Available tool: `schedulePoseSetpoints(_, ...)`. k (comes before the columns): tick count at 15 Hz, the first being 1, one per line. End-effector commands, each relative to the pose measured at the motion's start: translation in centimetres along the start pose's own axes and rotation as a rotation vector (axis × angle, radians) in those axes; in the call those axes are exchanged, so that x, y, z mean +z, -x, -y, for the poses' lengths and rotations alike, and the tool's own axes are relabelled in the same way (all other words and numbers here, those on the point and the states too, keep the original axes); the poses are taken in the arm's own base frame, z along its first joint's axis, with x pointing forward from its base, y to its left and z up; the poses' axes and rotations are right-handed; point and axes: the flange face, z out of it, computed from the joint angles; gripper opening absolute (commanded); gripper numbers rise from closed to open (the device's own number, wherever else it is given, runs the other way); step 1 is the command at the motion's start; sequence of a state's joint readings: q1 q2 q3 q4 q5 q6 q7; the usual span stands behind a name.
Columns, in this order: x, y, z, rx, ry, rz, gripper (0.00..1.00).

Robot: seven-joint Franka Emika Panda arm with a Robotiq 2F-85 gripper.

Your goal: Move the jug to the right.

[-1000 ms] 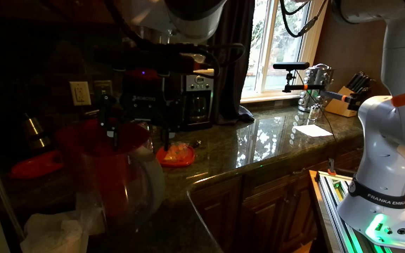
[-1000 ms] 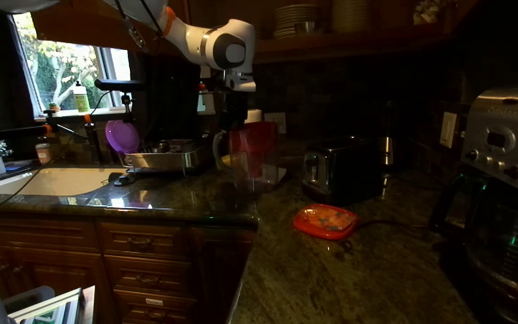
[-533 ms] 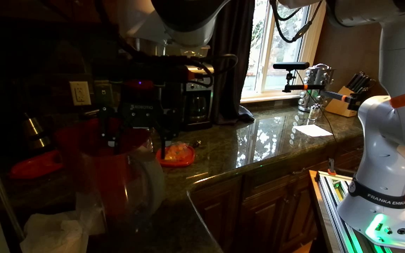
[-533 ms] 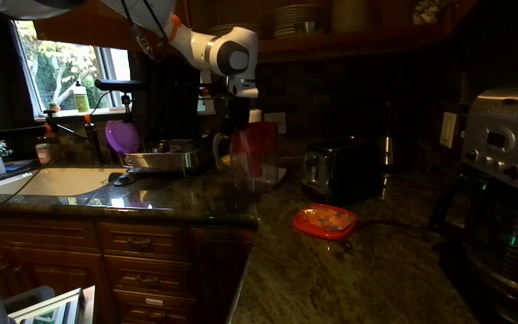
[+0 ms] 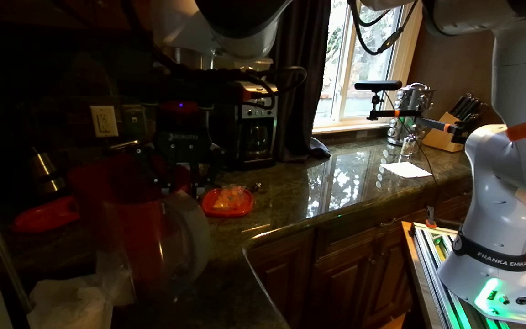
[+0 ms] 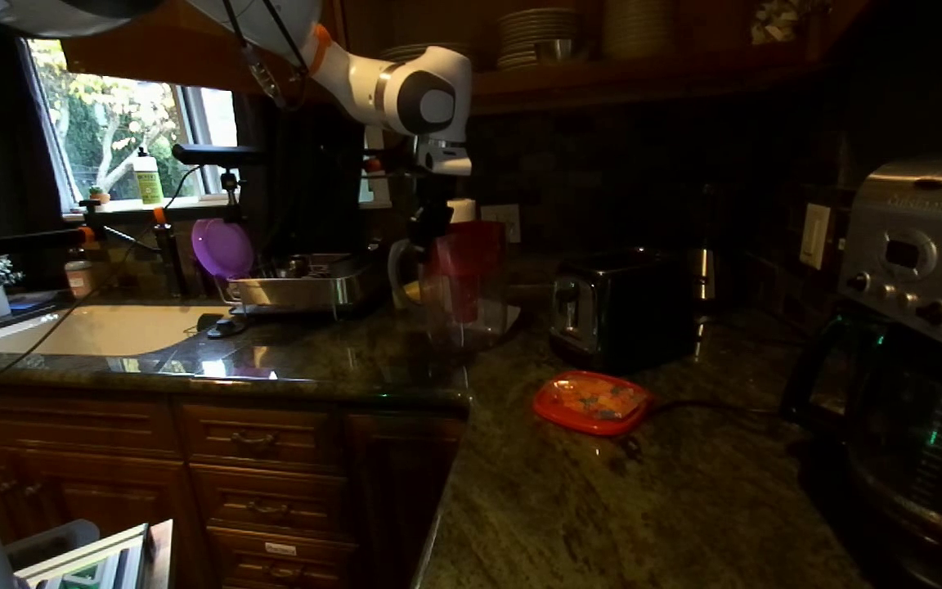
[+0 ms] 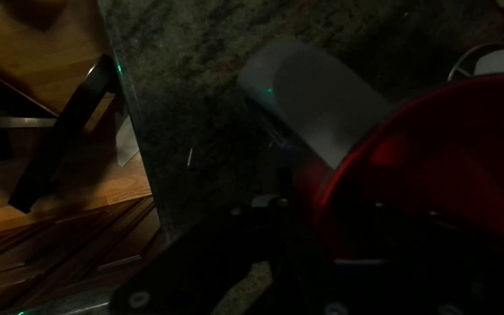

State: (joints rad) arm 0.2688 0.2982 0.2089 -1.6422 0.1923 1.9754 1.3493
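Note:
The jug point(image 5: 142, 246), clear with a red top section, stands upright on the dark counter in both exterior views. Its grey loop handle point(image 7: 317, 100) points toward the counter's front edge in the wrist view. My gripper point(image 5: 180, 191) straddles the jug's rim beside the handle: one finger is outside the wall, the other inside the red top point(image 7: 457, 144). The fingers stand partly apart, and a gap still shows between the rim and the inner finger. Darkness hides much of the fingertips. In an exterior view the gripper point(image 6: 428, 233) is at the jug's point(image 6: 467, 282) top edge.
A red dish point(image 6: 594, 405) with orange contents lies near a black toaster point(image 6: 630, 311). A coffee maker point(image 5: 256, 132) stands farther along the counter. A dish rack point(image 6: 299, 293) is on the handle side. Crumpled white paper point(image 5: 71, 299) lies close to the jug.
The gripper has come down to the rim, then its fingers have drawn much closer together. In an exterior view the jug has shifted slightly left.

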Motion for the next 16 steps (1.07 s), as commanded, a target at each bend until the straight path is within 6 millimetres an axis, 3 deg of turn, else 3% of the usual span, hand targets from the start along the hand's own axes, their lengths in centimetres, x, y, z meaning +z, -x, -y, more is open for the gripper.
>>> schedulePoseSetpoints(1,0.2,0.4,0.4,-0.009,0.043,0.010,0.01)
schedulePoseSetpoints(7,-1.3,1.4,0.6,-0.038,0.013,-0.020,0.02)
schedulePoseSetpoints(13,-3.8,2.8,-2.1,0.084,-0.011,-0.110,0.02)
schedulePoseSetpoints(16,-4.1,3.2,-3.5,0.179,-0.029,-0.075,0.02)
